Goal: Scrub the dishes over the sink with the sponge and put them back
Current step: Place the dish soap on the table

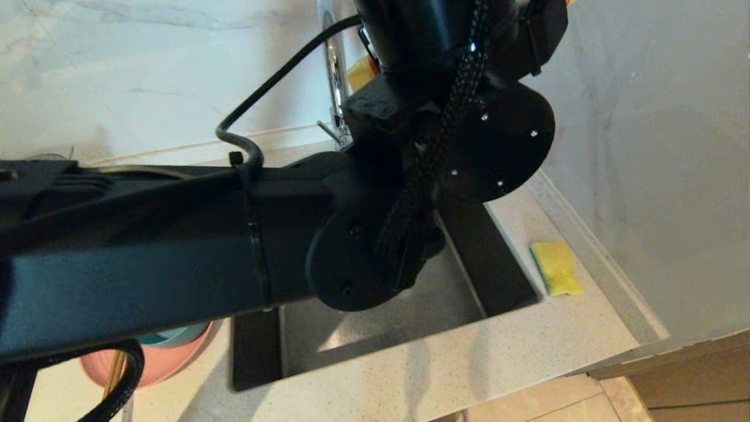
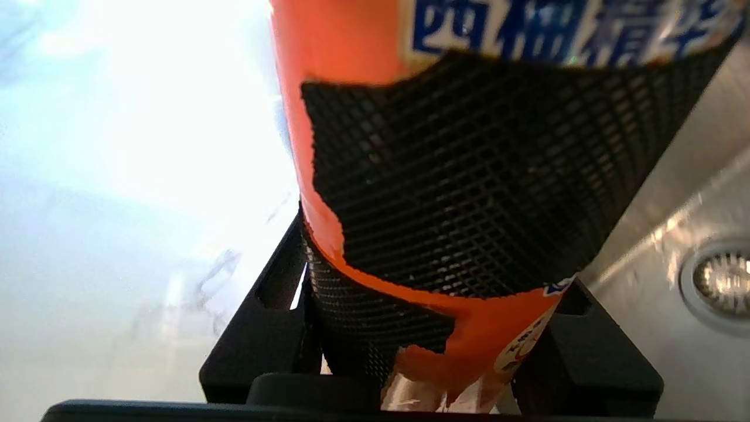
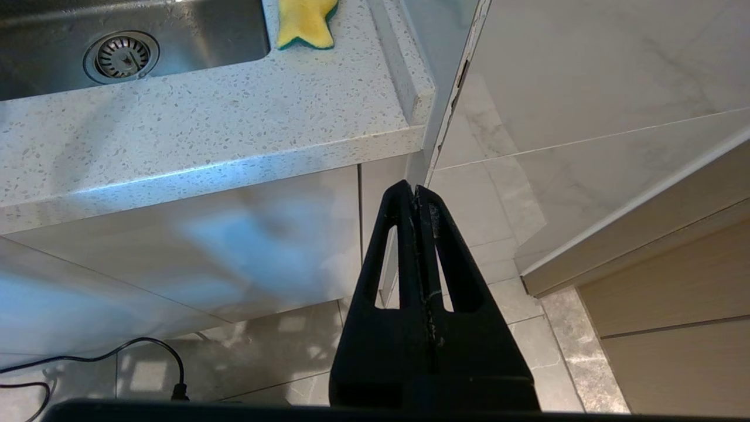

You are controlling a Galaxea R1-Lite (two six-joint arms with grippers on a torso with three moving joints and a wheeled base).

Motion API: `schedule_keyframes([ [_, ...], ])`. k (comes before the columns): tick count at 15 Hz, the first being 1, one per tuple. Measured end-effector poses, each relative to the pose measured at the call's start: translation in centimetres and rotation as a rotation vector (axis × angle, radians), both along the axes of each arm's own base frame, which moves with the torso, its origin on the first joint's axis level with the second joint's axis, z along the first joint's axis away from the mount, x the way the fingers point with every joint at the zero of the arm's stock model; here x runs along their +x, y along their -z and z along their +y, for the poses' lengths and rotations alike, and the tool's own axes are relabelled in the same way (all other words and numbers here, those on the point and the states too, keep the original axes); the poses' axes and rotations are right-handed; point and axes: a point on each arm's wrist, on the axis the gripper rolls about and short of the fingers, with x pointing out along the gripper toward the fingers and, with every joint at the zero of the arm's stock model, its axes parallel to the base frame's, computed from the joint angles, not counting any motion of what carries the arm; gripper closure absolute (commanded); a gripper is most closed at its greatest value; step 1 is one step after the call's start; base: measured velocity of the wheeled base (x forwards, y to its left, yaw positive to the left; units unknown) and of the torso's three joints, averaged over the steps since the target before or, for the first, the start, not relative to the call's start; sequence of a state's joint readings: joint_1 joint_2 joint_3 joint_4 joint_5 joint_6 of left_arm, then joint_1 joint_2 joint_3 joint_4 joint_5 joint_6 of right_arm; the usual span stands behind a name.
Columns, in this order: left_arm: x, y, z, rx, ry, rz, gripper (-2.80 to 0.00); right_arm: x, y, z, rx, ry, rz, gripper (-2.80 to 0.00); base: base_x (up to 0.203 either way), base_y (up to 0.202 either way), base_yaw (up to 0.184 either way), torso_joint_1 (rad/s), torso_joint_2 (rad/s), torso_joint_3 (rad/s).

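My left gripper (image 2: 428, 328) is shut on an orange dish-soap bottle (image 2: 345, 88) wrapped in black mesh, held above the sink (image 1: 351, 328) close to the chrome faucet (image 1: 335, 76). In the left wrist view the strainer drain (image 2: 718, 281) lies beyond the bottle. The yellow sponge (image 1: 555, 268) lies on the counter to the right of the sink, untouched. At the lower left, mostly hidden under my left arm (image 1: 176, 246), a pink plate (image 1: 170, 360) carries a teal bowl (image 1: 173, 336) and wooden chopsticks (image 1: 114, 372). My right gripper (image 3: 415, 193) hangs shut and empty below the counter's edge.
A marble wall (image 1: 656, 117) rises just right of the sponge, and the speckled counter (image 1: 457, 363) runs along the sink's front. My left arm blocks about a third of the head view. Tiled floor and a wooden cabinet (image 3: 674, 328) sit beneath the right gripper.
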State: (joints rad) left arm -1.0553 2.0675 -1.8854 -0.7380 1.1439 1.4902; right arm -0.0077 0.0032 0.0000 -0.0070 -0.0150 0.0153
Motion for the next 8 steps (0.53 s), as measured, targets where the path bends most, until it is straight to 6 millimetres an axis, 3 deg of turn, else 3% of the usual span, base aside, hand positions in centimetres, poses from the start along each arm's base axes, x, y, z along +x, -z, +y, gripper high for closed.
schedule_keyframes([
  [8,-2.4,-3.1,2.0,-0.077,0.031,-0.044,0.00,0.0,0.0,0.0,0.000,0.000,0.000,0.00,0.000,0.000,0.000,0.000,0.00,0.000],
])
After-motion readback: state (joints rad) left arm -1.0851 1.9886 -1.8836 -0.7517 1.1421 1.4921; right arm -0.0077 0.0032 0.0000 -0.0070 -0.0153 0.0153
